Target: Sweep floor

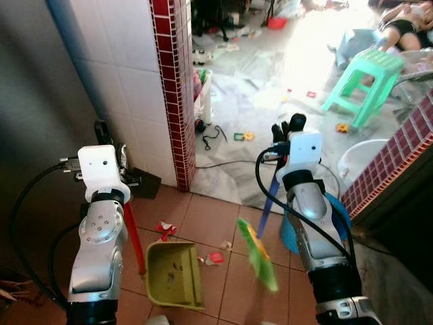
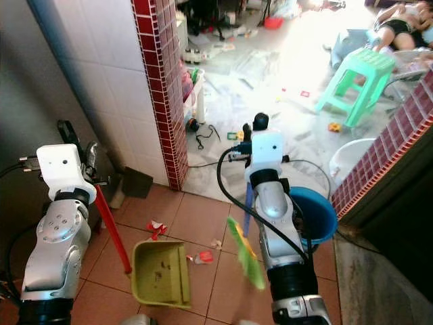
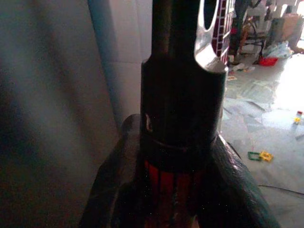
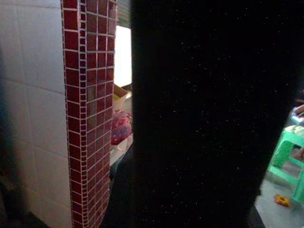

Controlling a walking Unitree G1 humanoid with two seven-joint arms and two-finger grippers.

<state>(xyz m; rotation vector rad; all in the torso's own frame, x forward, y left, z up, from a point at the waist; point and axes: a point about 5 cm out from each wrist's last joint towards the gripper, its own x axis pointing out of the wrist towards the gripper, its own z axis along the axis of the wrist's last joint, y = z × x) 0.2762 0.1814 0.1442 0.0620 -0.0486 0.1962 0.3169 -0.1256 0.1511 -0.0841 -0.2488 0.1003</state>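
Note:
My left gripper (image 1: 109, 141) is shut on the black-capped top (image 3: 183, 118) of a red handle (image 1: 134, 237). The handle runs down to a yellow-green dustpan (image 1: 174, 274) standing on the terracotta tiles. My right gripper (image 1: 287, 130) is shut on a blue broom handle (image 1: 268, 200); the broom's green bristles (image 1: 258, 255) hang blurred just right of the dustpan. Red and white litter scraps (image 1: 215, 257) lie at the pan's mouth, and another red scrap (image 1: 165, 229) lies just beyond the pan. In the right wrist view the dark handle (image 4: 209, 114) blocks most of the picture.
A red-tiled pillar (image 1: 172, 95) stands ahead on the left, with a black dustpan (image 1: 145, 183) at its base. A blue bucket (image 2: 318, 213) sits beside my right arm by another red-tiled pillar (image 1: 396, 162). Beyond are a green stool (image 1: 365, 78), scattered toys, a cable and a person lying down (image 1: 406, 24).

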